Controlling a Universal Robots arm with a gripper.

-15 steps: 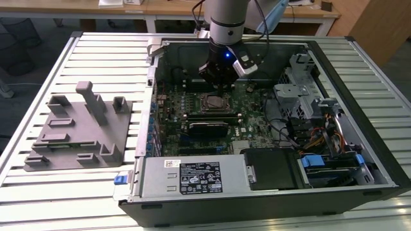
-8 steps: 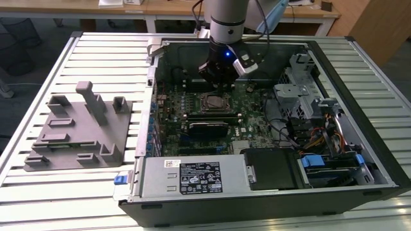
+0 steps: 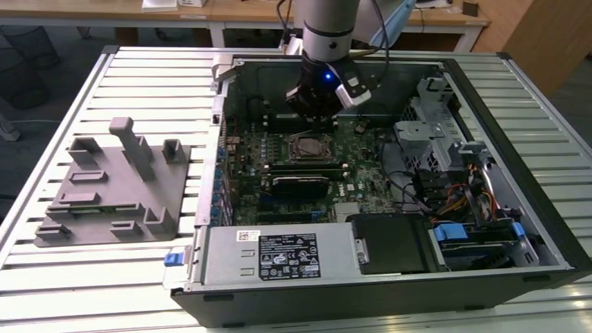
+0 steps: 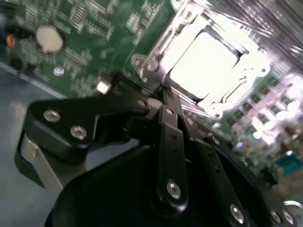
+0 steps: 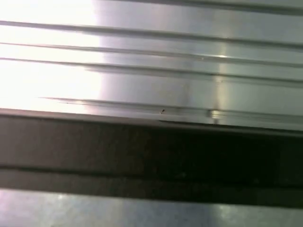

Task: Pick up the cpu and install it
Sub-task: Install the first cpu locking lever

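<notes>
The cpu (image 4: 202, 61) lies flat, silvery top up, seated inside the socket (image 4: 156, 49) frame on the motherboard (image 3: 319, 156).

Arm reaching straight down, tool (image 3: 317, 119) low, fingers pressed together

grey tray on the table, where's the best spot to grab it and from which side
Probably the tallest upright post, from straight above, closing across its thin faces. The grey tray lies flat on the slatted table with low edges, while that post stands clear of its neighbours.
</notes>
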